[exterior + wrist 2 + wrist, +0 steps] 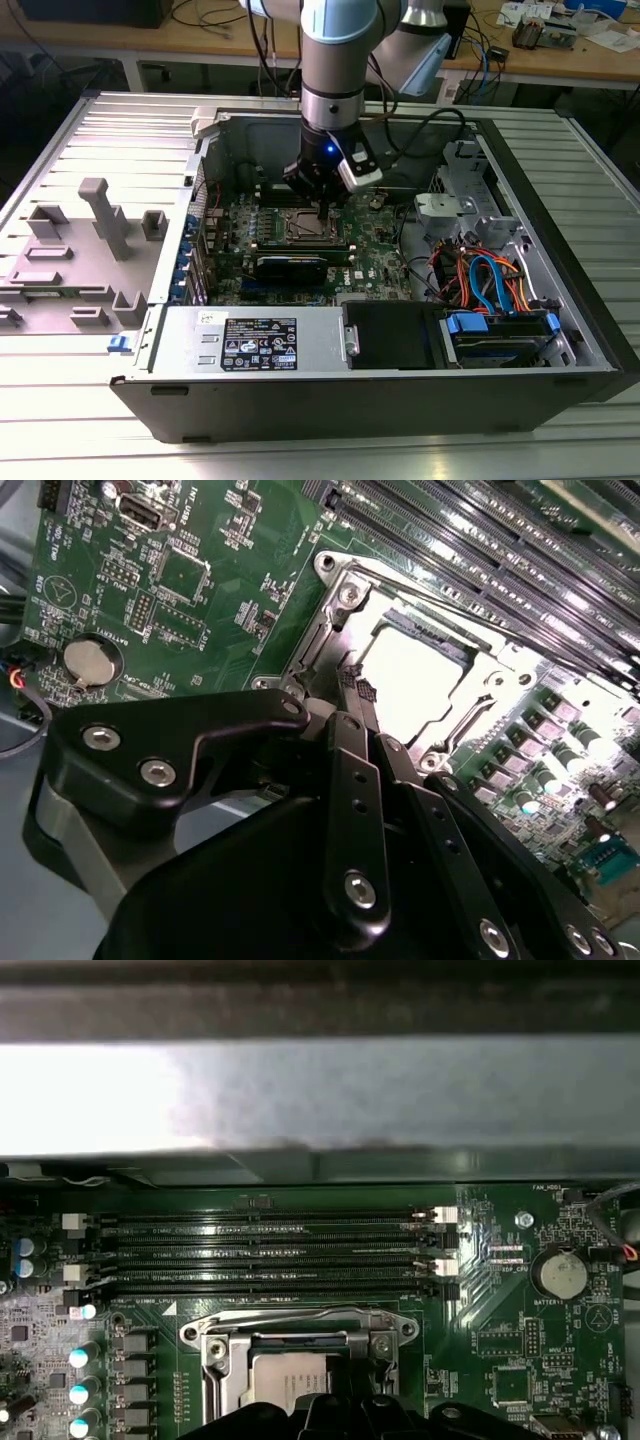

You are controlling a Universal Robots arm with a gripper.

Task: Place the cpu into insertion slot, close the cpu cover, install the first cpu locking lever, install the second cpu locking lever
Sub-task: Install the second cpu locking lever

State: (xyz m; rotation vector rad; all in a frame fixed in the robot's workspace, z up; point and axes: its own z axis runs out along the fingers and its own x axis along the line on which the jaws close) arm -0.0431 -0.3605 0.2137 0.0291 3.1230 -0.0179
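My gripper (322, 203) hangs low inside the open computer case (560, 250), directly over the insertion slot (305, 226) on the green motherboard (375, 268). In the second wrist view my fingers (352, 742) appear pressed close together, tips meeting at the edge of the socket frame; I judge them closed with nothing pinched between them.

The cpu (412, 672) lies seated in the insertion slot, its pale metal top bright under the light. In the first wrist view the cpu (290, 1376) shows through the window of the cpu cover (295, 1344), which appears to lie down flat over it. Whether either locking lever is latched I cannot tell.

Handling judgement: the cpu is light, rigid and fragile, with a slick metal top, so it should be held by its edges only. The cpu cover is thin stiff sheet metal, hinged, best pushed on its frame rim. The levers are likely springy wire needing firm pressure.

The memory slots (270, 1250) lie just beside the socket, and a coin battery (559, 1273) sits well apart.
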